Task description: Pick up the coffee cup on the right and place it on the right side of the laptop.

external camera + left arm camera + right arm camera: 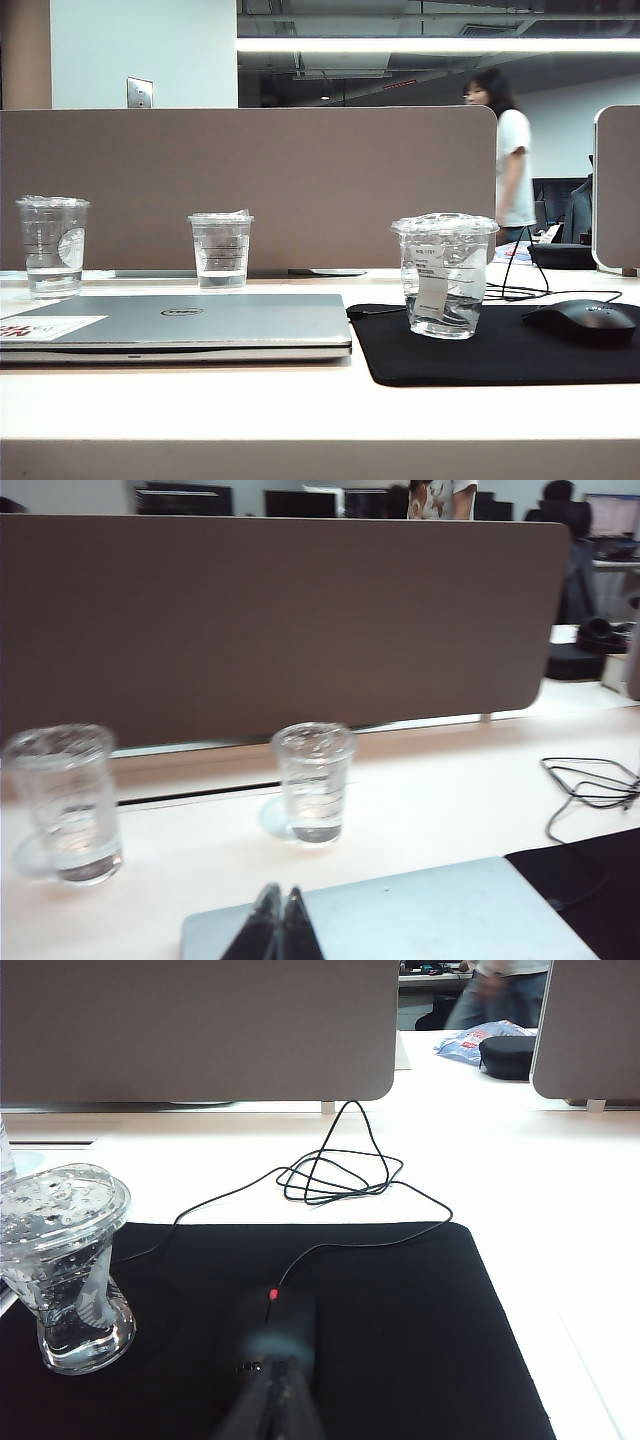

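Coffee cup [68,1270] is standing beside the clenched right gripper [268,1390]; only the left wrist view is showing the clenched left gripper [277,925] over the laptop [450,910].

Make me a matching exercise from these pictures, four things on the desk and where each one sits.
Things:
1. clear plastic coffee cup with white label
2. slim silver-grey laptop
3. black computer mouse
4. shut left gripper

Places:
A. right part of the black mouse pad
B. above the laptop lid
C. left part of the black mouse pad
D. left of the mouse pad, lid closed

Pairs: 1-C, 2-D, 3-A, 4-B
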Tool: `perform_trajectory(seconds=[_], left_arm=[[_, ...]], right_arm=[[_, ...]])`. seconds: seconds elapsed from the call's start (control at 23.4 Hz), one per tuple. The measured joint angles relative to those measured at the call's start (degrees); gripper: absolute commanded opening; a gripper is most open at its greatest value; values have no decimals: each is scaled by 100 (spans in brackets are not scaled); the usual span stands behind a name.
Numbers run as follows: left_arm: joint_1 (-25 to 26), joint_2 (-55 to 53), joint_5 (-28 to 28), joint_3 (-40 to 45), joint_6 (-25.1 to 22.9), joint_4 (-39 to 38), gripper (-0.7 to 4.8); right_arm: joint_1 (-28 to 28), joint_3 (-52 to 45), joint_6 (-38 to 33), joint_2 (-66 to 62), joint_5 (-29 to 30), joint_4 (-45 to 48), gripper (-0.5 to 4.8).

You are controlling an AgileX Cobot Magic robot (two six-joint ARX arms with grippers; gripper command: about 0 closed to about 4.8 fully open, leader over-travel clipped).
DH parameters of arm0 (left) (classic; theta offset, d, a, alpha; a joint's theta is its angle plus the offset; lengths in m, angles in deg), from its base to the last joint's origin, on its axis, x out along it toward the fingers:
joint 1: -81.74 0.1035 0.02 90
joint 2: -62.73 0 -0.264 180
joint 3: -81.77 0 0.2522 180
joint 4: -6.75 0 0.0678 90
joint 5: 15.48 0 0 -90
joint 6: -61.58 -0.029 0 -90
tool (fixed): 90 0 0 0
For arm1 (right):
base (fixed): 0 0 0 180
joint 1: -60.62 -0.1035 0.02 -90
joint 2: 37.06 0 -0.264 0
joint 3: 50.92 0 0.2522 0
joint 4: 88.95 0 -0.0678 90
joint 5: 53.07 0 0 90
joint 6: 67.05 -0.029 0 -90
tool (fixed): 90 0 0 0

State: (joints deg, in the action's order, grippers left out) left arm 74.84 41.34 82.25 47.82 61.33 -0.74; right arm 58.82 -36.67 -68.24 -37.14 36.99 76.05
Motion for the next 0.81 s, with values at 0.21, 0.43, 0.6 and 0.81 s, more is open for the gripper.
perform_trajectory(seconds=[0.21, 0.43, 0.6, 0.81], left_arm=[[81, 789, -415, 675, -13, 42, -5], [205, 1495, -647, 1259, 70, 42, -5], [219, 1773, -739, 1526, 162, 22, -6], [221, 2144, -857, 1827, 205, -109, -5]], right_arm=[[0, 0, 0, 0, 0, 0, -5], [0, 0, 0, 0, 0, 2, -5], [0, 0, 0, 0, -2, 0, -5], [0, 0, 0, 0, 0, 2, -5]])
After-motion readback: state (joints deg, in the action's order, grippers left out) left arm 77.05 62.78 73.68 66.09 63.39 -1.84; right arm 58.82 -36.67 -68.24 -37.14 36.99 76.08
